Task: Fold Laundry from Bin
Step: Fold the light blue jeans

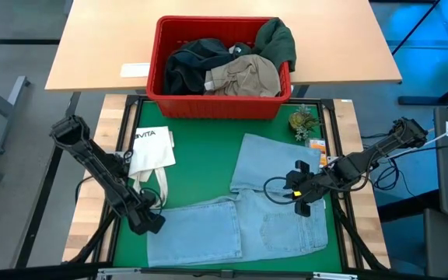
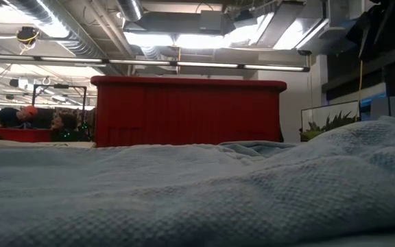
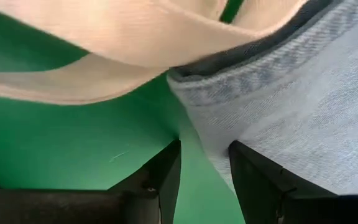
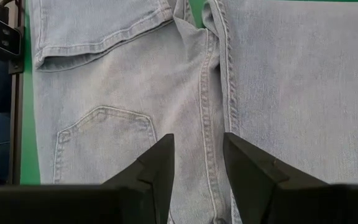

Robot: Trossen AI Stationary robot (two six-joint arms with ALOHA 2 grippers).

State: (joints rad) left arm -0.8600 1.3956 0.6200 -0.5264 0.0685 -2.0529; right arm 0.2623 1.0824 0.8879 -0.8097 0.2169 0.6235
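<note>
I see the table (image 1: 123,257) with its green mat, and at its far edge the red bin (image 1: 220,105), rectangular with a thick rim, sitting half on the wooden table behind. In the low view its slotted red wall fills the middle distance.

On the mat lie the light blue denim jeans (image 1: 274,194), spread flat and bent at the hips: one leg runs up toward the bin, the other stretches across toward the left arm. The denim is pale and washed. My right wrist camera shows the seat seam, a back pocket with curved stitching and the hem of the folded-back leg. The low view is mostly filled by the cloth, close to the lens.

Inside the bin, a heap of laundry (image 1: 201,66): dark pieces on the left, a khaki-beige one (image 1: 243,76) crumpled in the centre, and a dark green one (image 1: 277,40) draped over the far right corner of the rim.

A white tote bag (image 1: 151,149) lies left of the jeans, a loop handle trailing toward the left arm.

The left pincer (image 1: 152,224) is at the leg's folded end; its fingers (image 3: 257,174) stand partly apart right at the folded edge, gripping nothing I can see. The right pincer (image 1: 295,198) hovers over the seat, jaws partly apart, empty.

A small potted plant (image 1: 303,120) stands near the bin's right corner.
</note>
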